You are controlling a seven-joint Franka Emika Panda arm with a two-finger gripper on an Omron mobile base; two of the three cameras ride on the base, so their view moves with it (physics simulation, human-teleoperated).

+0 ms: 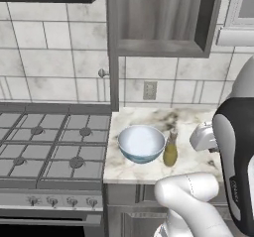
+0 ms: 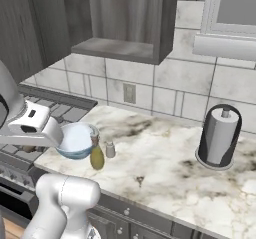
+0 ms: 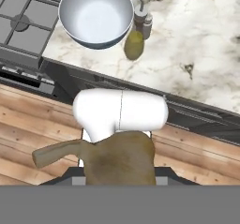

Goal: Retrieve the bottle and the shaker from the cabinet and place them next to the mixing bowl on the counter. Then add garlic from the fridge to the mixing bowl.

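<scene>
Ample bare counter [image 2: 165,158] beside bowl [image 2: 76,140]

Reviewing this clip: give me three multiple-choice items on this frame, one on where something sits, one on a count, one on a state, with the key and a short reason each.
1. Where is the bottle?
A. On the cabinet shelf
B. On the counter right beside the mixing bowl
C. On the stove

2. How many burners does the stove show in the left base view?
A. Two
B. Four
C. Six

3. What is the state of the gripper?
A. Wide open and empty
B. Shut on the garlic
C. Shut on the shaker

Key: 1 B, the yellowish bottle stands on the marble next to the bowl, with the small shaker by it. 2 B, four round burners sit under the grates. 3 B, the hand view has the brownish stemmed bulb held at the fingertips.
</scene>
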